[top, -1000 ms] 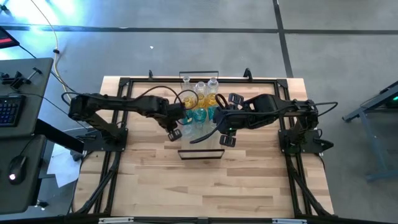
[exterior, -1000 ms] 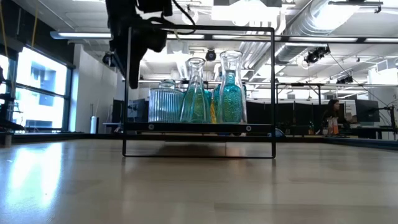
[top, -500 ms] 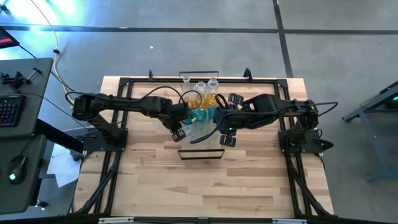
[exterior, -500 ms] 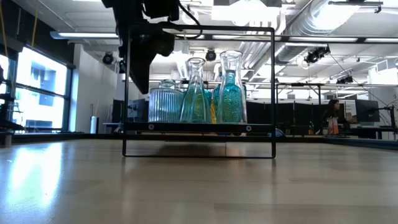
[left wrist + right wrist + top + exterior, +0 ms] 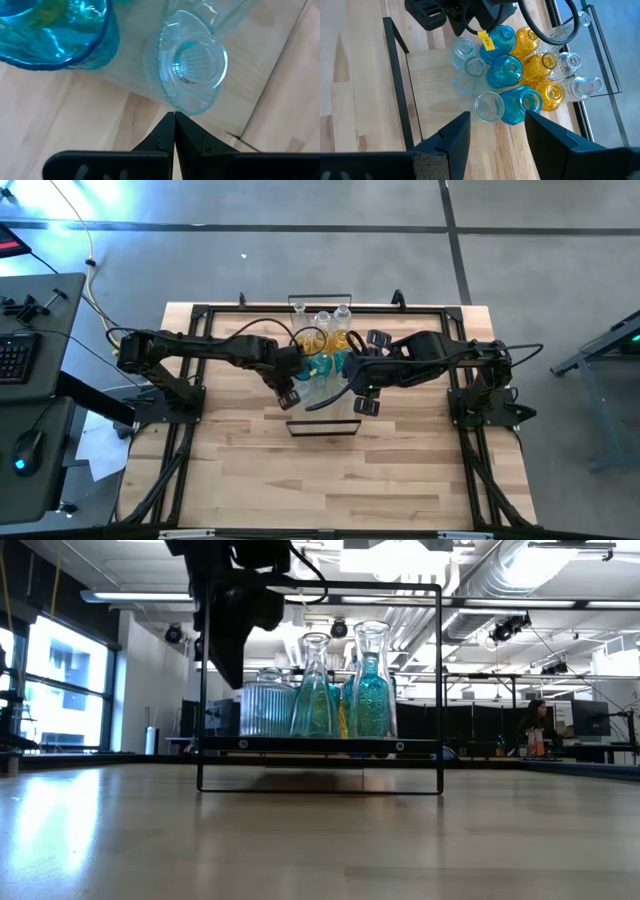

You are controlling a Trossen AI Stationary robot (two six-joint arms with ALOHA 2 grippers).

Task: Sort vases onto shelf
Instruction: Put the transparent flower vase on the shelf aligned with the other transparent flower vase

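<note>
High view showed the vases (image 5: 322, 350) bunched in one tight cluster on the shelf (image 5: 320, 395), which stood in the middle of the far half of the worktop (image 5: 330, 480). Clear ones sat nearest the shelf's bare end, teal-blue and then amber-yellow behind them, and more clear ones at the back by a second black frame.

Both arms reached in over the cluster. The left pincer (image 5: 288, 394) hung at its left edge with its fingers pressed fully together, holding nothing. In its own wrist view the closed tips pointed just short of a clear vase (image 5: 192, 67), seen mouth-up, with a teal-blue vase (image 5: 55, 30) beside it. The right pincer (image 5: 365, 392) hovered above the cluster's right side, its fingers parted about halfway and gripping nothing. Between them its wrist view looked down on a clear vase (image 5: 489, 106) touching a teal-blue one (image 5: 522, 104).

From the low view, glass filled only part of the shelf's width, crowded together.

Judging by this, the gathering looked largely done, since no vase stood loose on the worktop. The sorting itself seemed well along: colours were roughly banded, set out close together in rows. Much of the board remained bare.
</note>
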